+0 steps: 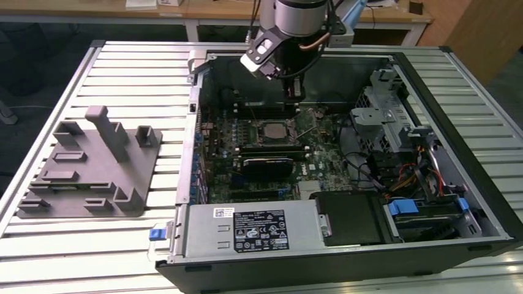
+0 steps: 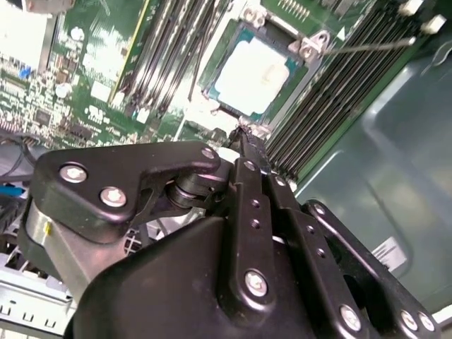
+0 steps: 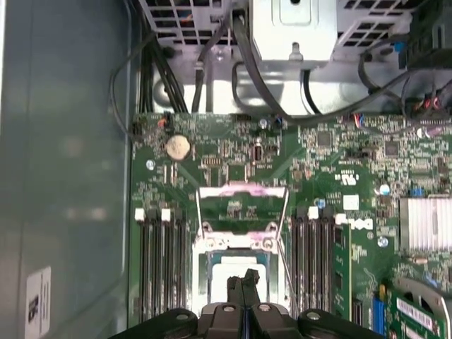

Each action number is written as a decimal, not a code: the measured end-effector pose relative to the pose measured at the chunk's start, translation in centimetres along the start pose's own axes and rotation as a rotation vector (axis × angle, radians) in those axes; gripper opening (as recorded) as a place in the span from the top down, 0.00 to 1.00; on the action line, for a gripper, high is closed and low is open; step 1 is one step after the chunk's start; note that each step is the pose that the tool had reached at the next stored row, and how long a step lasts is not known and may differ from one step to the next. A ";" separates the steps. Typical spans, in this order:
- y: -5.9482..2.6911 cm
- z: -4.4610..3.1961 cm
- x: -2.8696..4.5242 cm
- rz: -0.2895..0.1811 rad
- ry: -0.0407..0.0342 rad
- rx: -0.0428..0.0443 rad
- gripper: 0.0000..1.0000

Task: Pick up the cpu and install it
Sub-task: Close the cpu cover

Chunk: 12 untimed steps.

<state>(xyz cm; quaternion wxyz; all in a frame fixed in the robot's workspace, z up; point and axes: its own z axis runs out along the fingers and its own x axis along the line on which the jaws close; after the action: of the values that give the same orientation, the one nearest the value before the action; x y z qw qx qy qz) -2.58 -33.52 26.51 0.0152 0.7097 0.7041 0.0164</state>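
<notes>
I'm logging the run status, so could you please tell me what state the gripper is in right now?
Gripper: shut, with nothing between its fingertips, just over the cpu.

Pincer (image 1: 294, 95) hangs inside open case (image 1: 327, 264), near cpu (image 1: 270, 130) on motherboard (image 1: 319, 160).

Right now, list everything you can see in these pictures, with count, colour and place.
cpu: one, silvery, in the open socket.
motherboard: one, green, inside the case.
computer case: one, black, open, on the table.
power supply: one, silver, inside the case.
holder block: one, grey, on the table, exterior view's left of the case.
table: one, pale slatted metal, under everything.
gripper: one, black, shut, close over the socket.
</notes>
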 end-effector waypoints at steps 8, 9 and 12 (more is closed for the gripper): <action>1.94 0.10 0.20 0.000 0.0000 0.0000 0.89; 2.18 0.12 0.23 0.000 0.0001 0.0000 0.89; 2.95 0.16 0.32 0.000 0.0001 0.0000 0.89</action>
<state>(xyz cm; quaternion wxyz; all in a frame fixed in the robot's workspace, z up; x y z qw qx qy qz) 0.38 -33.23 26.48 0.0151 0.7098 0.7041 0.0164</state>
